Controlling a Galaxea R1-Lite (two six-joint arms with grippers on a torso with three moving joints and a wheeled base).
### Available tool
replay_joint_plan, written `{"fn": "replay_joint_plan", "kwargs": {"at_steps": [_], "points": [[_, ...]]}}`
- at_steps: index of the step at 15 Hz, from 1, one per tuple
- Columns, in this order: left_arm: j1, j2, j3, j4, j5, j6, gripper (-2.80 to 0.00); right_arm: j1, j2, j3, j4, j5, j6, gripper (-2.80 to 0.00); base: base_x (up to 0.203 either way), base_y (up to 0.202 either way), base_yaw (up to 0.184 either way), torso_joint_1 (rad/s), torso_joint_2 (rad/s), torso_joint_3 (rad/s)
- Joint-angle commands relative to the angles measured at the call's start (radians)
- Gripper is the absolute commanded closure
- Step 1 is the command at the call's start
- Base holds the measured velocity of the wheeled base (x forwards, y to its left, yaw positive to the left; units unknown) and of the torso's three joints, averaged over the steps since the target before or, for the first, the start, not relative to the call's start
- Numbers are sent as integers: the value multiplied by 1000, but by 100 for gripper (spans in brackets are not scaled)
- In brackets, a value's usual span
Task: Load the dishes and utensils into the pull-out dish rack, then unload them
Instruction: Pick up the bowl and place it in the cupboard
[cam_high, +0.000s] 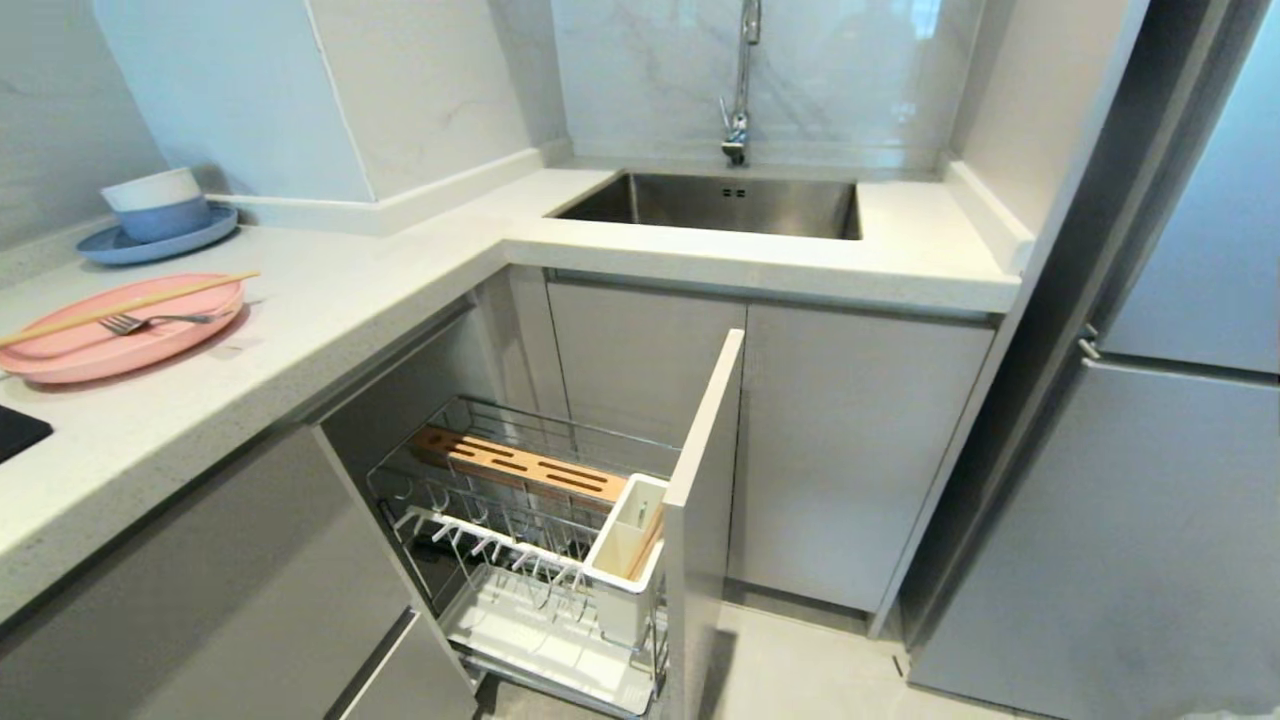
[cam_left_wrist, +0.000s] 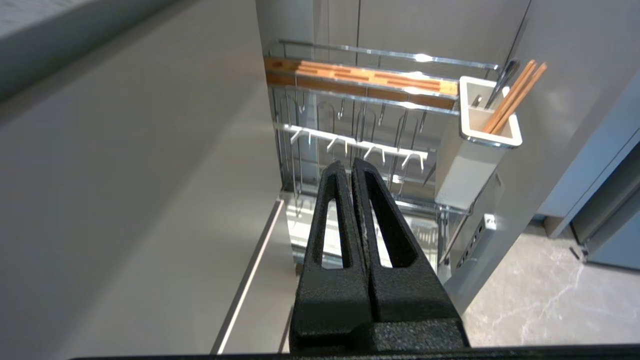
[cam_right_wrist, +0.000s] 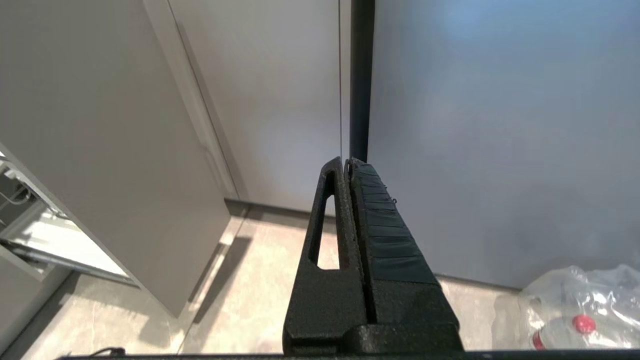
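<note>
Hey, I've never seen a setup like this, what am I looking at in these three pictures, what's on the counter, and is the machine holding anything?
This is a two-armed kitchen robot. The wide picture comes from its head camera; the other two from cameras on its wrists. The black wedge in each is a gripper: the left gripper faces the pull-out dish rack, the right gripper faces cabinet doors. Both have jaws shut and hold nothing. On the counter, a pink plate carries chopsticks and a fork; behind it bowls are stacked on a blue plate. The rack's white caddy already holds another pair of chopsticks.
</note>
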Motion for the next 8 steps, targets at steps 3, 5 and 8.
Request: {"fn": "replay_joint_plan", "kwargs": {"at_steps": [3,5,8], "points": [[0,0,0,0,0,1,0,0,0,2,0,0,-1,0,0,0,0,4,2,-200],[0,0,0,0,0,0,0,0,0,2,0,0,0,0,0,0,0,3,7,-193],[0,0,0,0,0,-1,0,0,0,2,0,0,-1,0,0,0,0,2,1,-204]]}}
